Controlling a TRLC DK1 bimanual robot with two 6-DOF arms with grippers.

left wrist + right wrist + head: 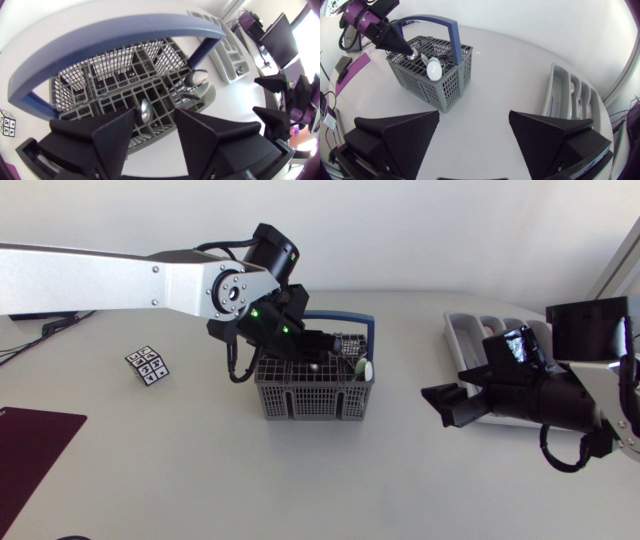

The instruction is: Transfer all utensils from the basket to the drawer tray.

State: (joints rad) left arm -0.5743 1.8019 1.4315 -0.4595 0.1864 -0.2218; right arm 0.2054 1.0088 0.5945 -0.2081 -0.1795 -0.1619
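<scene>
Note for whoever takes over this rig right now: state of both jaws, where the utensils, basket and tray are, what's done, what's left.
Left gripper: jaws open, just above the basket, with a metal spoon between them, not gripped.
Right gripper: jaws open and empty, over bare table between the basket and the drawer tray.
The basket holds several utensils, including a white rounded utensil.
Done: I cannot tell whether the tray holds anything.
Left: probably grip the spoon, carry it to the tray, then repeat for the rest.
</scene>
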